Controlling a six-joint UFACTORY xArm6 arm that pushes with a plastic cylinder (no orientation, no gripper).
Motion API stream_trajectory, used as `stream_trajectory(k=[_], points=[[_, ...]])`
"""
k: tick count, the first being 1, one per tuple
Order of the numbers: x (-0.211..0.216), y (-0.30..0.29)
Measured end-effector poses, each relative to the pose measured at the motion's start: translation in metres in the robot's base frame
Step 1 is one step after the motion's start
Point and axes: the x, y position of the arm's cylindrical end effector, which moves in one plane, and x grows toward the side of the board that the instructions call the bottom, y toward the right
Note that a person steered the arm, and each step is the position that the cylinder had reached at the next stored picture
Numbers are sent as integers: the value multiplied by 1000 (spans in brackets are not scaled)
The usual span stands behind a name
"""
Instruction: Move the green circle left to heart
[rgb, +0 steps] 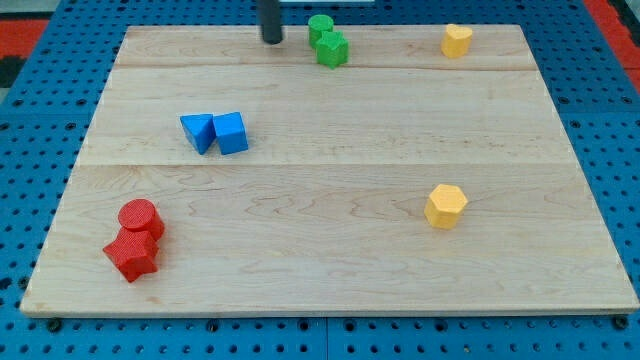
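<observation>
The green circle (320, 26) stands at the view's top edge of the wooden board, touching a second green block (333, 49) just below and right of it. A yellow block that looks like a heart (457, 40) sits at the top right, well to the right of both green blocks. My tip (271, 41) is at the top of the board, a short way left of the green circle and not touching it.
A blue triangle (198, 133) and a blue cube (232, 132) sit together left of centre. A red circle (140, 218) and a red star-like block (131, 255) sit at the bottom left. A yellow hexagon-like block (446, 206) lies at the lower right.
</observation>
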Motion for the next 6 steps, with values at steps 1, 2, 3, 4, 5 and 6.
stream_trajectory(k=[1,2,3,4,5,6], points=[[0,11],[13,89],[18,117],[10,29],[46,-2],[58,76]])
